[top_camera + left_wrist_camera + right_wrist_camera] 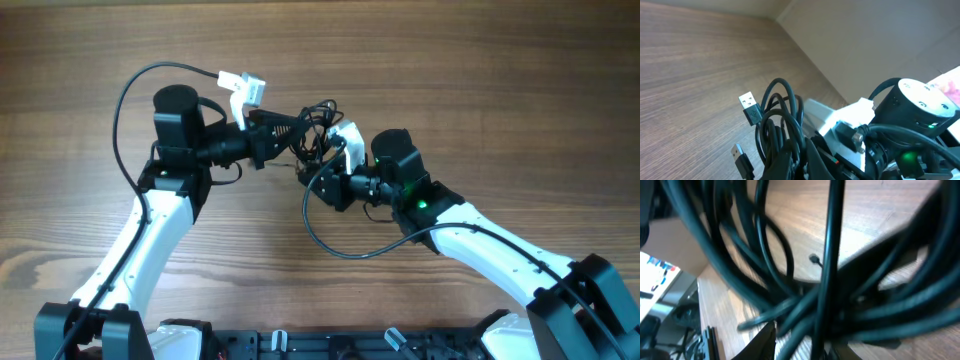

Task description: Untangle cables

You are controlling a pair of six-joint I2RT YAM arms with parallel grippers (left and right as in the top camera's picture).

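The cables (318,122) were probably light, soft and limp, with a smooth jacket that could slip. You would do best to take hold on a free strand near a USB plug (751,107), not on the knot. They were thin black loops, bunched together between both arms and, it seemed, off the counter (480,90). Your left tool (298,130) was clenched on the bunch. Whether your right tool (312,168) gripped a strand, I could not tell.
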